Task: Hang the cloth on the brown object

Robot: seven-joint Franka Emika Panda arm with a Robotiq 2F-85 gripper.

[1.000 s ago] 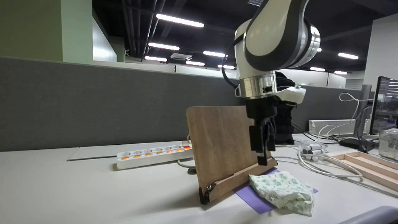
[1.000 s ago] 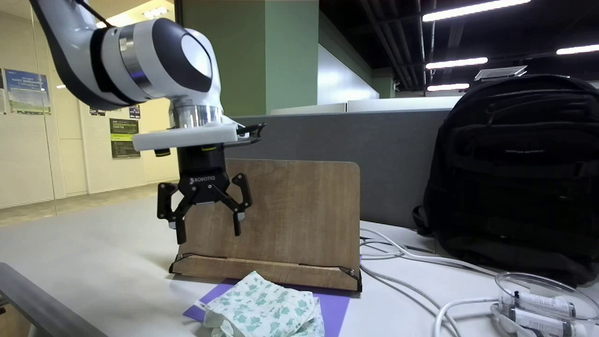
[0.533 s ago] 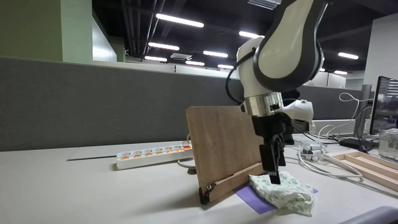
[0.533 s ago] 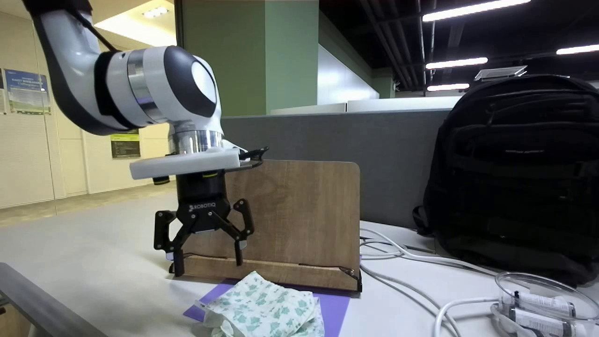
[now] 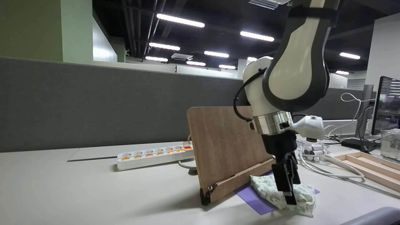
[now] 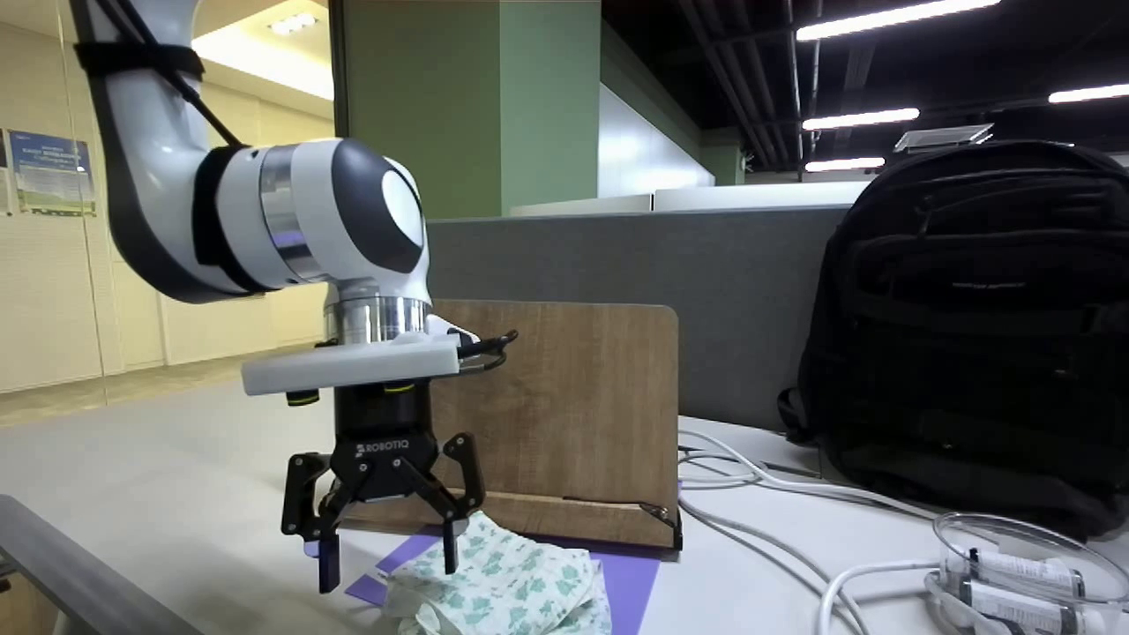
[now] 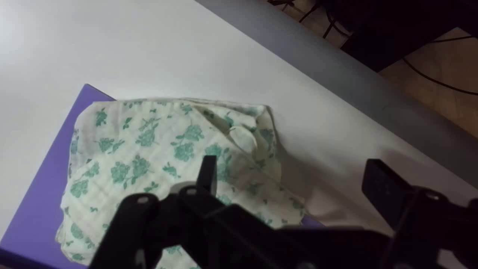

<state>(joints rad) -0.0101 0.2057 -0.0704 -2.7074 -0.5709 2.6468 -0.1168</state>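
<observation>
The white cloth with green flowers lies loosely folded on a purple sheet (image 5: 257,201), in both exterior views (image 5: 265,187) (image 6: 520,578) and the wrist view (image 7: 149,145). The brown wooden stand (image 5: 223,140) stands tilted back behind it, also in an exterior view (image 6: 573,397). My gripper (image 6: 389,569) is open and empty, pointing down at the cloth's edge. In the wrist view the gripper (image 7: 292,168) has its left finger (image 7: 207,173) over the cloth and its right finger (image 7: 386,192) over bare table. Whether a fingertip touches the cloth, I cannot tell.
A white power strip (image 5: 156,158) lies behind the stand. White cables (image 6: 750,476), a clear container of vials (image 6: 1028,573), a black backpack (image 6: 970,335) and a wooden tray (image 5: 372,170) are nearby. The grey table edge (image 7: 317,71) runs close to the cloth.
My gripper has come down from in front of the stand to the cloth, tilting somewhat and staying open. The cloth and the stand have not moved.
</observation>
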